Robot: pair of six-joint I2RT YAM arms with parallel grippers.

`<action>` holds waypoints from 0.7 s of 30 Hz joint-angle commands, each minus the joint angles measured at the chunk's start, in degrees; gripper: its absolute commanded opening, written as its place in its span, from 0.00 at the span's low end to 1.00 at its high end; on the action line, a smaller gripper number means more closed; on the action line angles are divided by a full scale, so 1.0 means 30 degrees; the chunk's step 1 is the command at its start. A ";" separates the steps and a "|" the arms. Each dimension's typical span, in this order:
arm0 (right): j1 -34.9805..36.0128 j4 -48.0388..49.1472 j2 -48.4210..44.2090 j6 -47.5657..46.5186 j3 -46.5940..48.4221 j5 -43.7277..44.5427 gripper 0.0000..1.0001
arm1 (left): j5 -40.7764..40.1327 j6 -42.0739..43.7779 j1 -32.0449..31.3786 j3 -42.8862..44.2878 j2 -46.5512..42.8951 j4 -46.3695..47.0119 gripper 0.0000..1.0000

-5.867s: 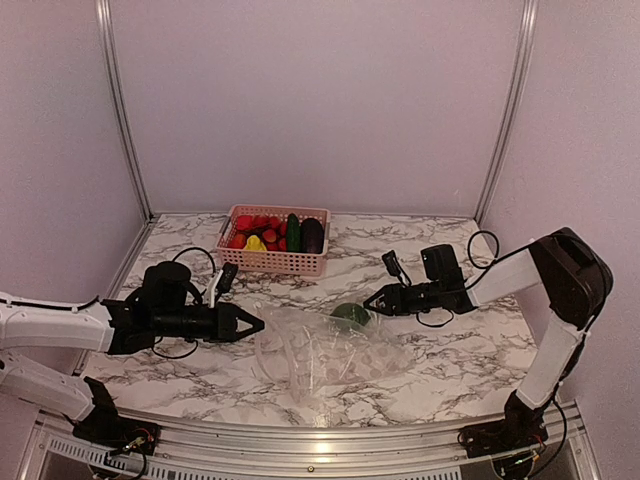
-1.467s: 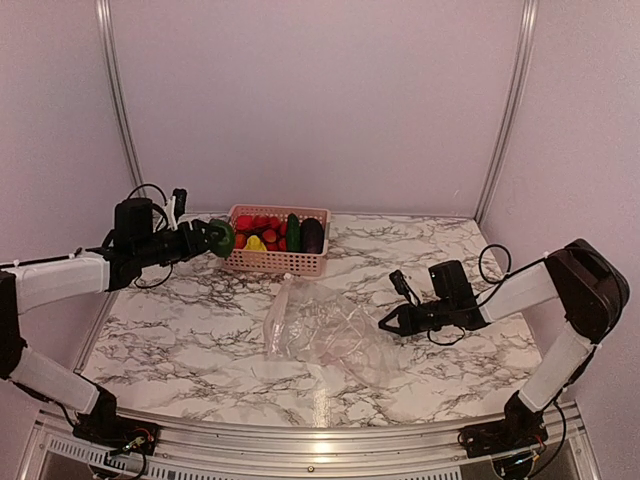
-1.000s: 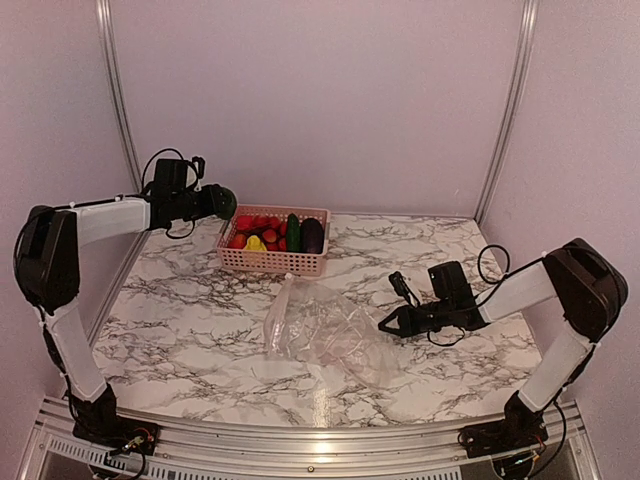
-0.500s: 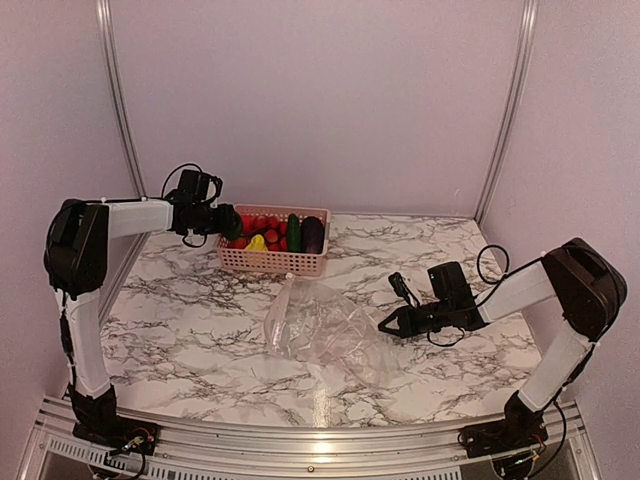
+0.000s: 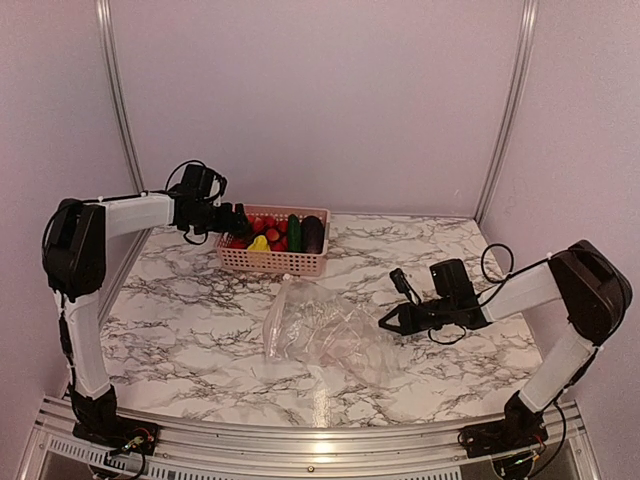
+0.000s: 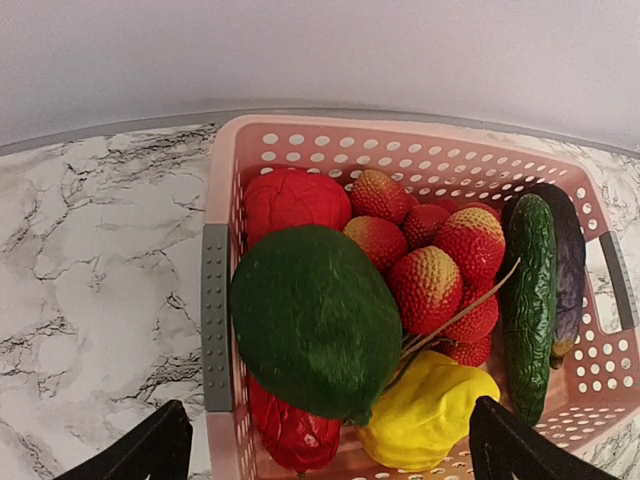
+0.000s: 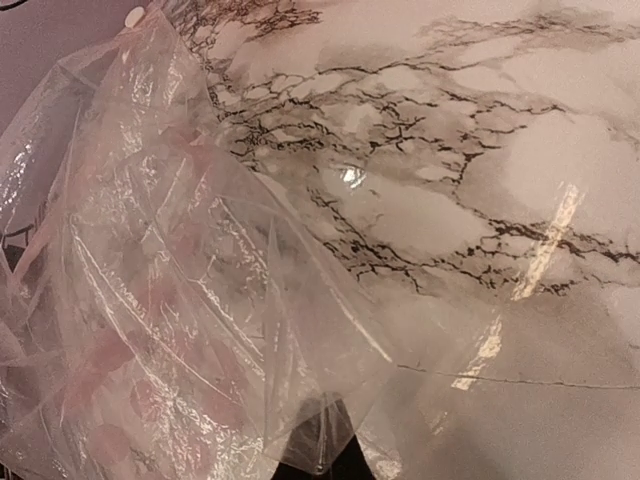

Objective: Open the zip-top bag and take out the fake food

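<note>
The clear zip-top bag [image 5: 320,330] lies crumpled and flat on the marble table, and no fake food shows inside it. My right gripper [image 5: 384,323] is shut on the bag's right edge; in the right wrist view the film [image 7: 200,300] drapes over the closed tips [image 7: 322,455]. My left gripper [image 5: 235,218] stands open over the left end of the pink basket [image 5: 275,262]. In the left wrist view a dark green fake food piece [image 6: 315,320] lies free on the red and yellow pieces, between the spread fingers [image 6: 150,450].
The basket [image 6: 215,200] stands against the back wall and also holds a red berry cluster [image 6: 430,280], a cucumber [image 6: 530,290], an eggplant [image 6: 570,240] and a yellow bell pepper [image 6: 430,405]. Metal corner posts rise behind it on both sides.
My left gripper has reached further over the basket and opened, letting go of the green piece. The right gripper and the bag have stayed put.
</note>
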 commanded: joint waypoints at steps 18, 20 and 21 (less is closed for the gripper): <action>-0.0165 0.2012 -0.3880 -0.0436 -0.0328 -0.0936 0.00 | 0.7613 -0.0997 -0.2747 -1.1841 -1.1519 0.5126 0.99; -0.0172 0.2253 -0.3966 -0.0413 -0.0406 -0.1202 0.00 | 0.8979 -0.1775 -0.2971 -1.3242 -1.1601 0.7028 0.99; -0.0173 0.2362 -0.3983 -0.0401 -0.0433 -0.1348 0.00 | 0.9209 -0.2057 -0.3151 -1.3718 -1.1539 0.7662 0.99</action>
